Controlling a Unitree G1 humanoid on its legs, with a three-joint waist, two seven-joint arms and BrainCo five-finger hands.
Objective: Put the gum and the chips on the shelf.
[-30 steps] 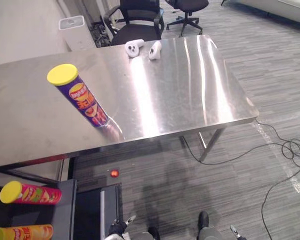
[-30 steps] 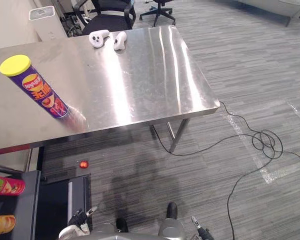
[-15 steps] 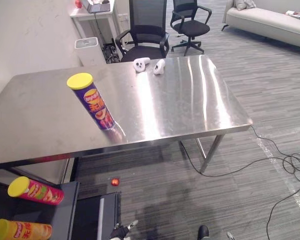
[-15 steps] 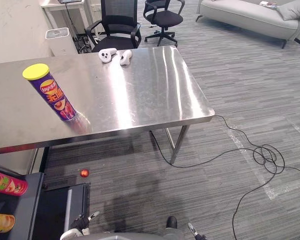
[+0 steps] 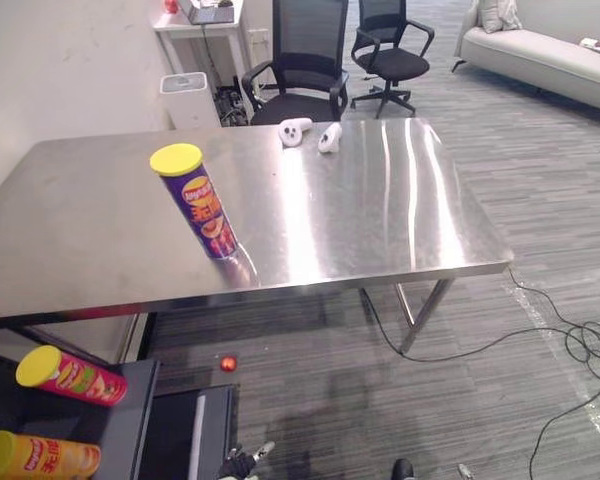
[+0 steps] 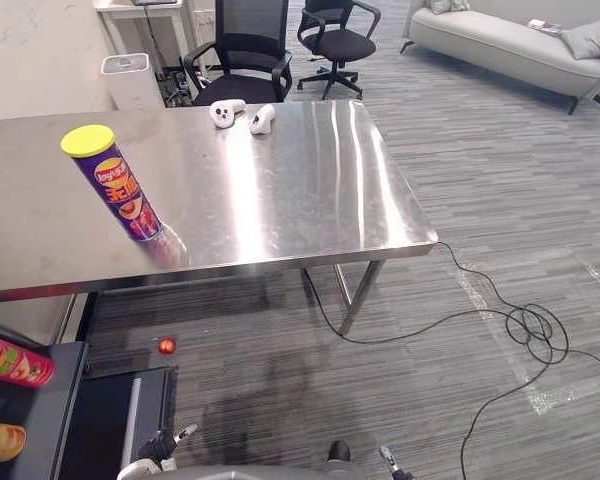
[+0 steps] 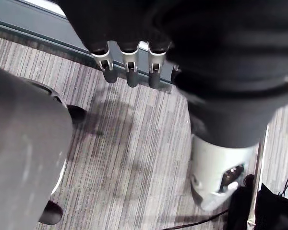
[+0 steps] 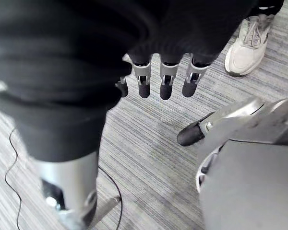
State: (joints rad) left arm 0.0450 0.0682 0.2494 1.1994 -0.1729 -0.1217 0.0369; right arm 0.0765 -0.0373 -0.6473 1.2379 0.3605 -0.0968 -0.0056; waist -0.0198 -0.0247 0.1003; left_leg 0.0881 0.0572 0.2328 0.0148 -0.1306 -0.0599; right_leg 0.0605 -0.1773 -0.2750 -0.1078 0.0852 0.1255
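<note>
A purple chips can (image 5: 197, 204) with a yellow lid stands upright on the steel table (image 5: 380, 215), near its front edge. At the lower left, a dark shelf (image 5: 132, 415) holds a pink can (image 5: 70, 375) and an orange can (image 5: 35, 457), both standing upright. My left hand (image 7: 129, 72) hangs over the carpet with straight fingers and holds nothing. My right hand (image 8: 165, 84) hangs the same way, empty, over the floor.
Two white controllers (image 5: 310, 133) lie at the table's far edge. Office chairs (image 5: 300, 60), a white bin (image 5: 185, 95) and a sofa (image 5: 550, 50) stand beyond. A small red ball (image 5: 227, 363) lies under the table. A person's shoe (image 8: 245, 45) is near my right hand.
The camera has tilted up, so more of the room beyond the table shows. The cans and controllers have not moved.
</note>
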